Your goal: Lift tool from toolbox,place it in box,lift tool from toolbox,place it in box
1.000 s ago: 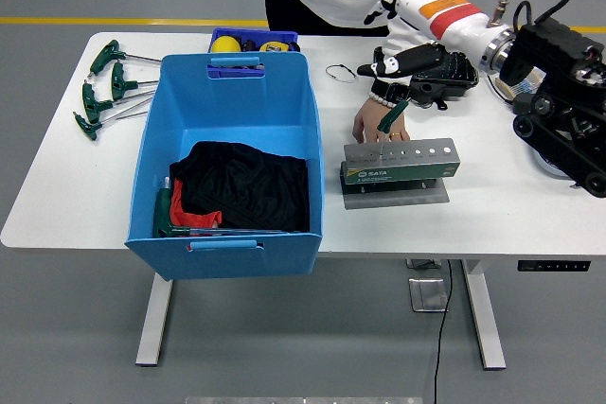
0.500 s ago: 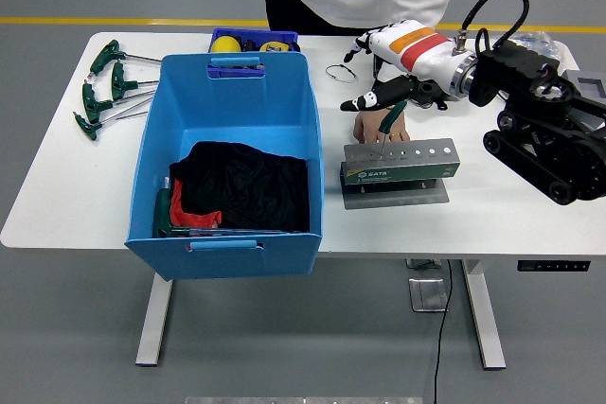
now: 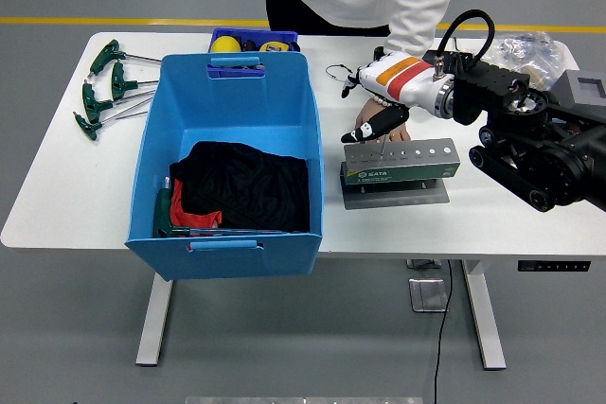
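The right hand (image 3: 374, 111) hovers over the left end of the tool holder (image 3: 401, 160), fingers curled — whether they pinch a tool cannot be told. Directly beneath it a person's hand (image 3: 376, 130) rests on the table (image 3: 492, 210), touching the holder's far side. One thin tool (image 3: 370, 143) stands upright in the holder just below the hand, long axis vertical, handle end hidden. The blue box (image 3: 227, 163) lies to the hand's left. Risks, judged — pressing on the person's hand, or tilting the tool so it jams in its hole.
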You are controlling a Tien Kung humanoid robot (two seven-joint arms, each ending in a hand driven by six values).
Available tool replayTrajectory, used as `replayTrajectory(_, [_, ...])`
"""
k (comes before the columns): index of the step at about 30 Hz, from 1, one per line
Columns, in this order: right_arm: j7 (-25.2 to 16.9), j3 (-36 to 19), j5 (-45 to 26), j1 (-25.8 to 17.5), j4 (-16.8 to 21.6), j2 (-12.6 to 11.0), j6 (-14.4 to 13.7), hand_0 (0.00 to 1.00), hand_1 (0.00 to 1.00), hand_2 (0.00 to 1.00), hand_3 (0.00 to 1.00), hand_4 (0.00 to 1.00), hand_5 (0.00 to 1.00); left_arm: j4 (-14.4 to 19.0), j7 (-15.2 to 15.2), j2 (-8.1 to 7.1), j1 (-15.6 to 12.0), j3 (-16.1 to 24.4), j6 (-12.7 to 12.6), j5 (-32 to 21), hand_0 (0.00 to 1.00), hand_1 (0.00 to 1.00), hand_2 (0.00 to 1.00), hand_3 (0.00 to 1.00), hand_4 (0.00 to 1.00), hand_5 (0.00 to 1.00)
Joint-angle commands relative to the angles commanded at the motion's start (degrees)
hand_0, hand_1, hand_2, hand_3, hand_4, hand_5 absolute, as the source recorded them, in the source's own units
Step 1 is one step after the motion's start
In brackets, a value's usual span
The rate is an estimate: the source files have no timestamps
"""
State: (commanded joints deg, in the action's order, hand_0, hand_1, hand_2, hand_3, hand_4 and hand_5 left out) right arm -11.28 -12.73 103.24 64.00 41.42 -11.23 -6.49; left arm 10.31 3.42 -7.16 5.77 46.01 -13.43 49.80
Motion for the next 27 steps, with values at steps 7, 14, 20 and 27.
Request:
replayTrajectory(7, [-0.19, 2.63, 0.5, -0.76, -1.15, -0.47, 0.14, 0.703, 0.602, 0.667, 0.594, 0.998, 0.8, 0.0, -0.02, 0.0, 0.1, -0.32, 0.05, -0.29, 0.725, 0.651, 0.739, 0.748, 0.762, 0.747])
replayTrajectory(14, [-0.67, 2.2, -0.39, -1.5, -1.36, -1.27, 0.27, 0.709, 0.602, 0.66, 0.552, 0.998, 0.786, 0.0, -0.01, 0.08, 0.31, -0.06, -0.02, -0.31, 0.725, 0.654, 0.739, 0.748, 0.759, 0.743])
replayTrajectory(20, [-0.73, 1.63, -0.73, -1.71, -1.58, -1.47, 0.38, 0.709, 0.601, 0.654, 0.529, 0.998, 0.78, 0.0, 0.02, 0.08, 0.36, -0.02, 0.02, -0.29, 0.727, 0.655, 0.74, 0.747, 0.759, 0.744])
replayTrajectory(27, [-0.82, 1.0, -2.04, -2.14, -0.38, -2.03, 1.25, 0.707, 0.6, 0.654, 0.531, 0.998, 0.779, 0.0, 0.16, 0.11, 0.49, -0.15, 0.13, -0.39, 0.727, 0.659, 0.74, 0.747, 0.759, 0.744])
